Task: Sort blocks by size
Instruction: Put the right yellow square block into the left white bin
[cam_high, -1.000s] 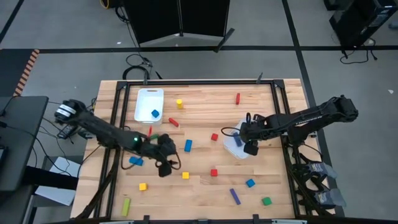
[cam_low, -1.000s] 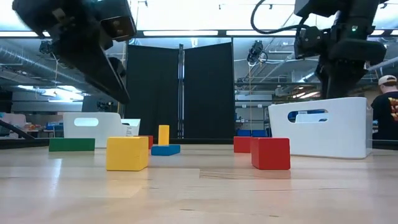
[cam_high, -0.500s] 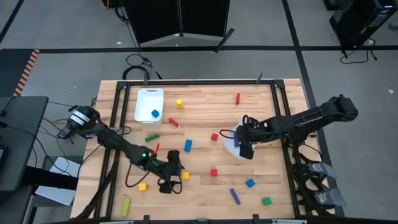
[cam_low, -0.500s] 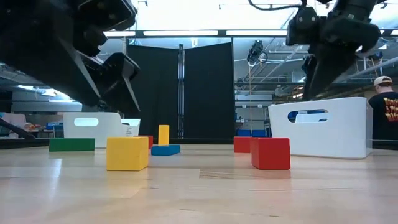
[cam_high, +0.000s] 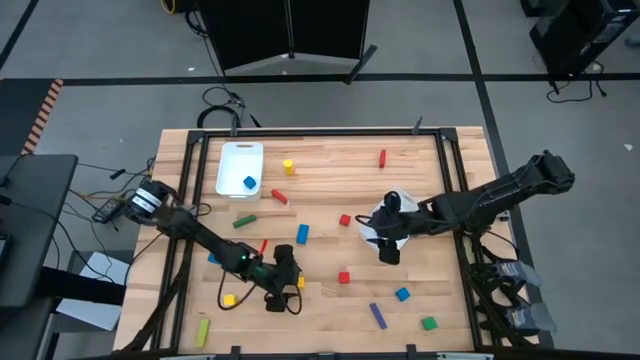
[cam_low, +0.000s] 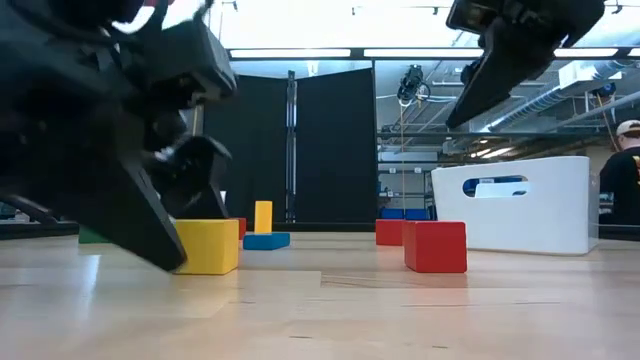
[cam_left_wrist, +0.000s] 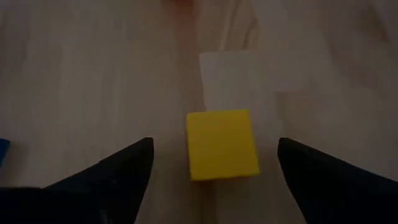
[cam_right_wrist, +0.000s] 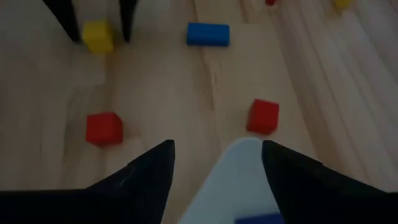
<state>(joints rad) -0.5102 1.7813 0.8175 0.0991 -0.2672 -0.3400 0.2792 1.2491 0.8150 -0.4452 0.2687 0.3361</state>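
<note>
Both jaws stand open, and neither holds anything: the left gripper (cam_left_wrist: 211, 171) has its two dark fingers spread wide on either side of a small yellow cube (cam_left_wrist: 222, 144) that sits flat on the pale wooden table (cam_high: 330, 170), while the right gripper (cam_right_wrist: 214, 171) hangs parted over the rim of a white rectangular bin (cam_high: 372, 228) at the table's right of centre. Over the last second the left arm has swept from the middle-left of the table toward the near edge and dropped low, its fingers widening as it came, so that the cube now lies squarely between them, apart from both. In the same second the right gripper has slid along its bin toward the near side and tipped up, so its camera looks across at two red cubes (cam_right_wrist: 103, 128) and a blue bar (cam_right_wrist: 208, 34). My reading is that the right arm has finished a drop and is withdrawing, and the left is one closing motion from its next pick. Much remains: a green bar (cam_high: 244, 221), a purple bar (cam_high: 377, 315), a red bar (cam_high: 382, 157) and other blocks lie scattered, while the second white bin (cam_high: 240, 168) at the far left holds a single blue cube (cam_high: 249, 183).
</note>
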